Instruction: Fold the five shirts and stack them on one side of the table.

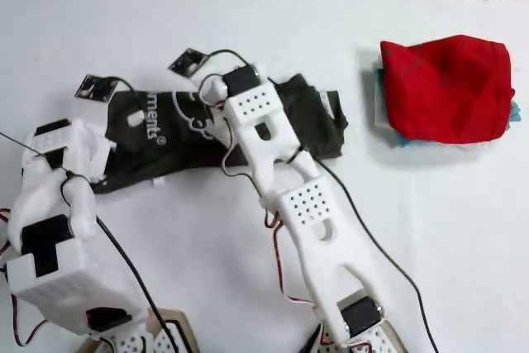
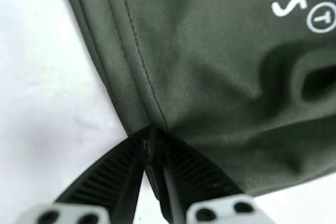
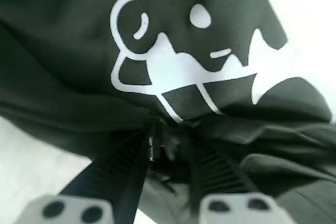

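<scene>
because the dark shirt (image 1: 178,142) looks like thin knit cloth, i expect it to be light, very soft and without any stiffness, so it will sag wherever it is not supported. it lies as a long, partly folded band on the white table (image 1: 430,229), left of the middle. it is well apart from the pile at the right side that has the red shirt (image 1: 446,88) on top.

the left gripper (image 2: 152,140) is at the left end of the band, and its fingers are pinched together on the stitched hem at a corner. the right gripper (image 3: 169,136) is near the middle of the band, just beside the white printed drawing (image 3: 173,66). its fingers are closed on a bunched ridge of cloth, and i cannot tell how many layers.

i judge the hem to be the better place to hold, because the doubled seam is thicker and should slip less between the ribbed pads (image 2: 194,169). a pinch in the open fabric may take only the top layer and pull the fold apart. for a lift, both ends should rise together and low, otherwise the free part will drag and wrinkle.
</scene>
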